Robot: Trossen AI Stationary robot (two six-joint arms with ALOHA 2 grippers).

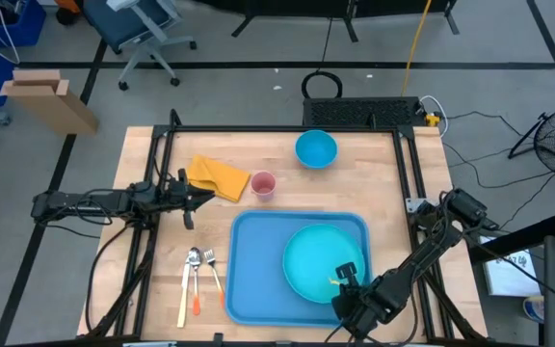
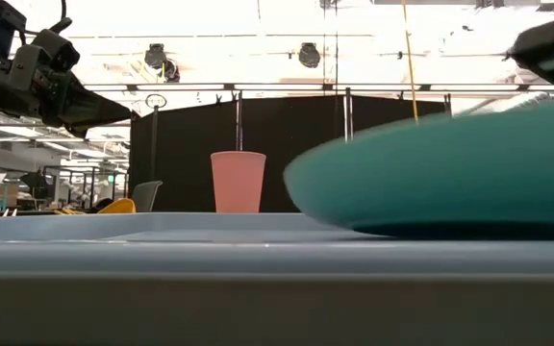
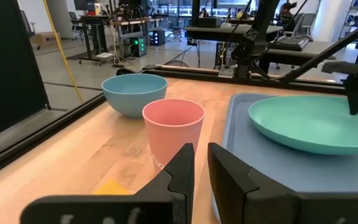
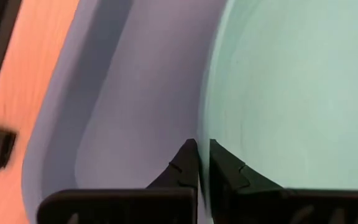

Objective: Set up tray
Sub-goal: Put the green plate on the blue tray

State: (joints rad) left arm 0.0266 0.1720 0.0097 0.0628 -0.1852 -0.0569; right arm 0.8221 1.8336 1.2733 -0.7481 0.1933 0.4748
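The light-blue tray point(image 1: 258, 270) lies flat on the wooden table, toward its near edge. A round teal plate point(image 1: 316, 255) sits in its right half. My right gripper point(image 1: 346, 276) is at the plate's near edge, shut on its rim; the wrist view shows the fingers point(image 4: 188, 163) on that rim. My left gripper point(image 1: 206, 197) hovers slightly open over the table's left part, beside a yellow napkin point(image 1: 217, 176), and points toward a pink cup point(image 3: 173, 132) that stands upright on the wood. My right gripper pinches the teal plate's rim point(image 4: 209, 118) at its near edge between the two fingers, slanting down from the near right side. In the low view the plate point(image 2: 450, 173) sits low over the tray floor, tilted. I cannot tell whether it is lifted clear.
A blue bowl point(image 1: 316, 149) stands on the wood near the far edge. A spoon and fork point(image 1: 198, 275) lie left of the tray. The tray's left half point(image 4: 135, 93) is bare. Black frame rails run along the table's left and right sides.
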